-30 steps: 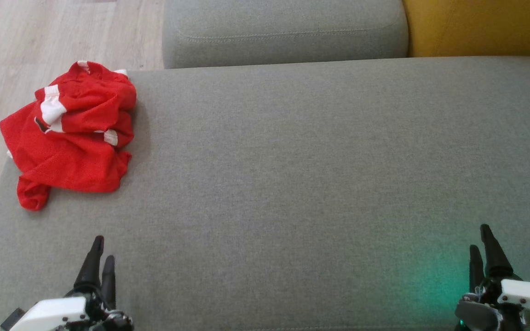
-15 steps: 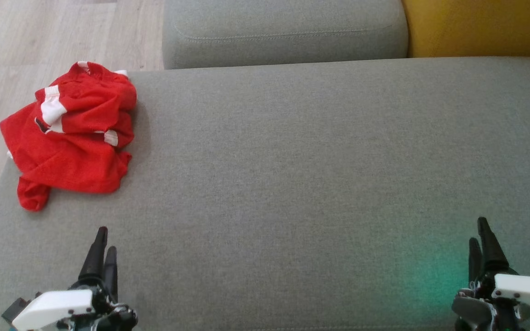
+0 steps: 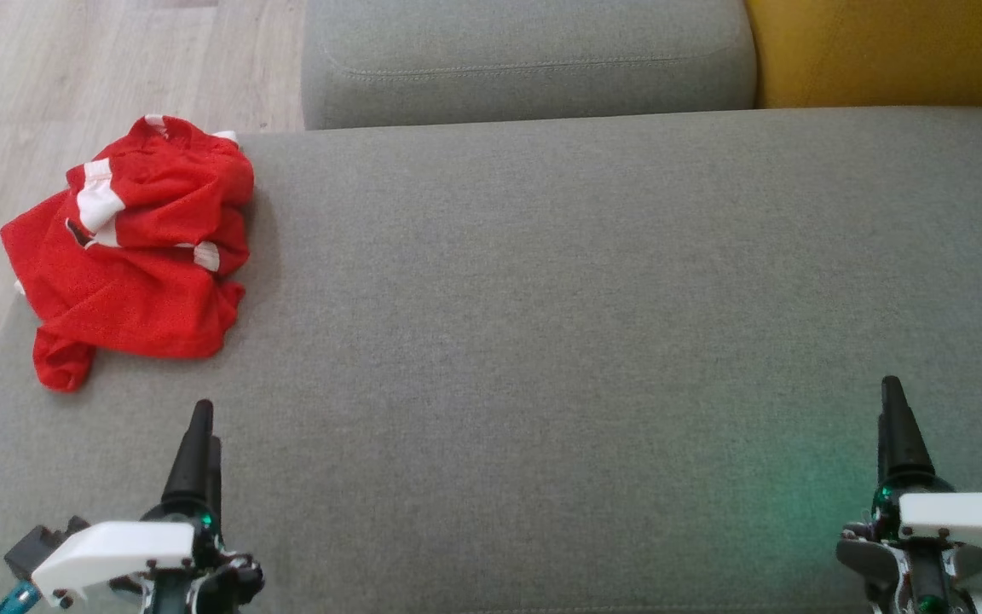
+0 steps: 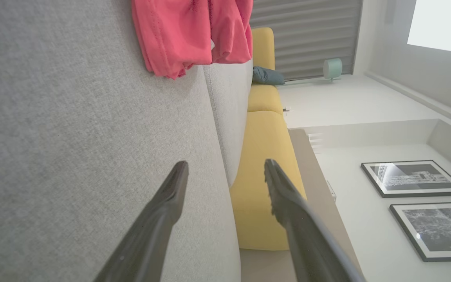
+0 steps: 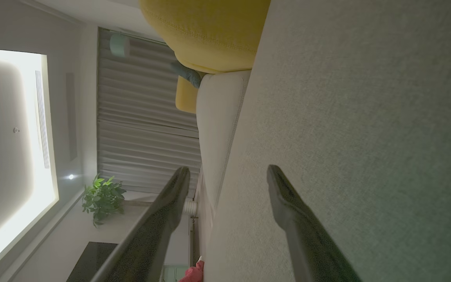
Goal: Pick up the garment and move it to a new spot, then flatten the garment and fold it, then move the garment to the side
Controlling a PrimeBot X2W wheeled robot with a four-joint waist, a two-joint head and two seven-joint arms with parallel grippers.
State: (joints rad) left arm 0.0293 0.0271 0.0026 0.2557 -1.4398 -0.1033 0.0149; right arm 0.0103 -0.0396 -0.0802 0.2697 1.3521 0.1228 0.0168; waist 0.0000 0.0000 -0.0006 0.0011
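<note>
A crumpled red garment (image 3: pixel 135 251) with white stripes lies at the far left edge of the grey sofa seat (image 3: pixel 542 298), part of it hanging over the side. The left wrist view catches it as a pink-red heap (image 4: pixel 192 33) at the top. My left gripper (image 3: pixel 201 422) stands open over the seat's front left, well short of the garment, with nothing between its fingers (image 4: pixel 163 211). Over the front right my right gripper (image 3: pixel 892 401) is open too, holding nothing, its fingers (image 5: pixel 288 211) spread above bare grey fabric.
A grey back cushion (image 3: pixel 525 60) runs along the far side, with a yellow cushion (image 3: pixel 892 47) to its right. Wooden floor (image 3: pixel 48 77) lies beyond the seat's left edge. A green glow (image 3: pixel 806 512) tints the fabric near the right gripper.
Both grippers have moved forward over the seat, the left one also drifting slightly right. The garment has not moved.
</note>
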